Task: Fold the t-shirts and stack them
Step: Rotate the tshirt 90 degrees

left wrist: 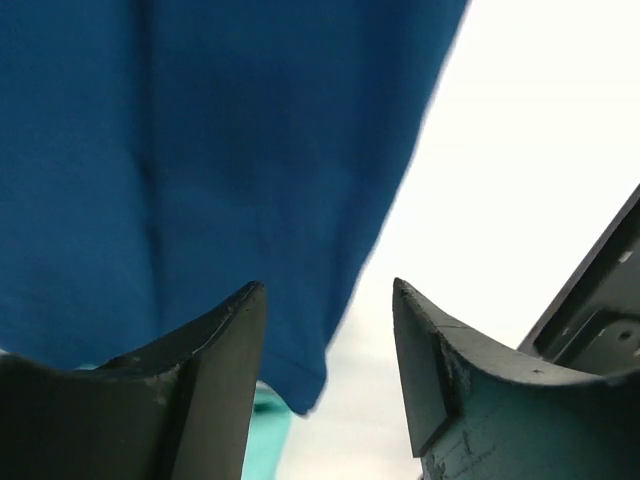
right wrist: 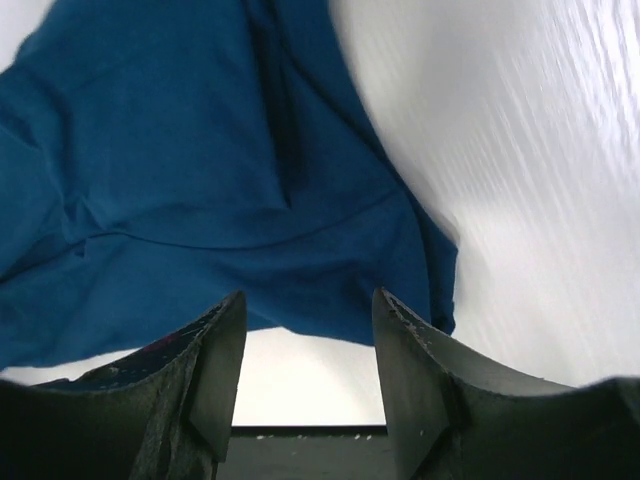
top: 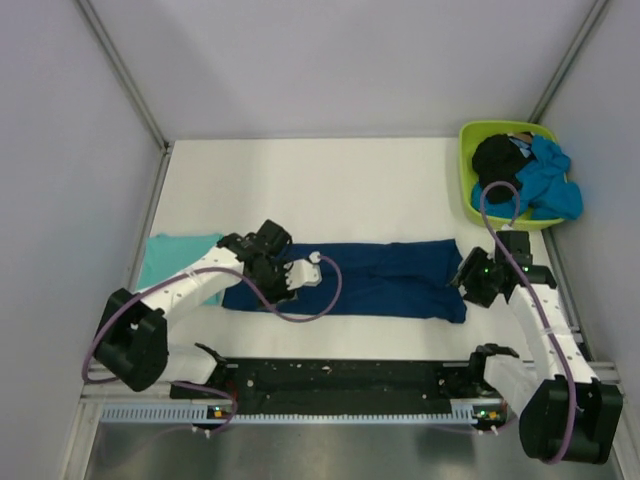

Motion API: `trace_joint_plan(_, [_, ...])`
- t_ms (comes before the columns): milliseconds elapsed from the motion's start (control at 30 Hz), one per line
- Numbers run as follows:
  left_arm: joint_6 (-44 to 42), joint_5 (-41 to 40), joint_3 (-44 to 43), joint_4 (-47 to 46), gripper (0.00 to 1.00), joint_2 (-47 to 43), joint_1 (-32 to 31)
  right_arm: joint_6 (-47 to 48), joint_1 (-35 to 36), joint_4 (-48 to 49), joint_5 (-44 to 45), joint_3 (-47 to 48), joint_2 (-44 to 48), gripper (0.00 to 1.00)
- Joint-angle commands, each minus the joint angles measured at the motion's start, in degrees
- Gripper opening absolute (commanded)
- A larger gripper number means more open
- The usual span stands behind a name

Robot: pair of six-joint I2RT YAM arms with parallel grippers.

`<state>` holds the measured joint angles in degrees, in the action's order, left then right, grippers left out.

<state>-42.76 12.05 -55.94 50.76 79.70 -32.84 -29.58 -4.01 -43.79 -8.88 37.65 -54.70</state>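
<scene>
A dark navy t-shirt [top: 380, 275] lies flat as a long folded strip across the middle of the table. My left gripper [top: 262, 262] is at its left end, open and empty; in the left wrist view [left wrist: 328, 290] the shirt's corner [left wrist: 200, 150] hangs between the fingers. My right gripper [top: 475, 280] is at the shirt's right end, open and empty; in the right wrist view [right wrist: 308, 298] the shirt's edge [right wrist: 200, 200] lies just beyond the fingertips. A light teal t-shirt [top: 175, 255] lies at the left, partly under my left arm, and shows in the left wrist view [left wrist: 262, 430].
A lime-green tub [top: 468, 135] stands at the back right, holding a black t-shirt [top: 497, 157] and a bright blue one [top: 550, 180]. A black rail [top: 340, 380] runs along the table's near edge. Grey walls enclose the left, back and right.
</scene>
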Motion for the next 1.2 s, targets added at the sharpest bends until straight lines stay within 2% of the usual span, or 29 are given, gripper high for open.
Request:
trace_joint_plan(0, [-6.6,-11.4,12.5,-6.8,0.59,-7.3,0.9,-13.6,-4.3,-2.5,-6.1,-5.1,3.5,0.53])
trace_joint_plan(67, [-7.4,-15.3,15.8,-9.4,0.59,-9.0,1.5,-17.5,-4.8,-3.3,-6.3,-6.4,5.0,0.53])
trace_joint_plan(233, [-9.4,-19.4,21.7,-16.6,0.59,-8.9,2.2,-24.5,-4.8,-10.3,2.5,-5.4,14.1,0.53])
trace_joint_plan(333, [-9.4,-20.7,23.0,-20.0,0.52,-6.8,2.9,-32.1,-4.8,-13.9,2.8,-8.0,17.3,0.53])
trace_joint_plan(500, [-9.0,-20.3,23.4,-23.1,0.29,-5.9,3.7,-36.9,-4.8,-17.2,5.9,-10.4,17.8,0.53])
trace_joint_plan(633, [-8.7,-18.9,22.0,-20.9,0.01,-5.6,3.6,-38.7,-4.8,-13.5,8.4,-10.8,15.9,0.52])
trace_joint_plan(667, [-8.7,-18.8,21.8,-20.3,0.0,-5.7,3.7,-38.4,-4.8,-12.2,8.6,-11.1,15.0,0.52])
trace_joint_plan(767, [-8.5,-18.0,21.0,-18.1,0.0,-6.0,3.6,-38.8,-4.8,-7.6,10.1,-12.6,11.9,0.41])
trace_joint_plan(967, [-7.7,-18.6,19.4,-13.5,0.0,-7.2,3.7,-38.0,-4.8,-2.7,11.6,-13.5,7.1,0.0])
trace_joint_plan(1167, [-7.9,-19.3,18.7,-10.6,0.0,-7.2,3.8,-36.1,-5.0,-1.1,11.8,-12.9,6.4,0.0])
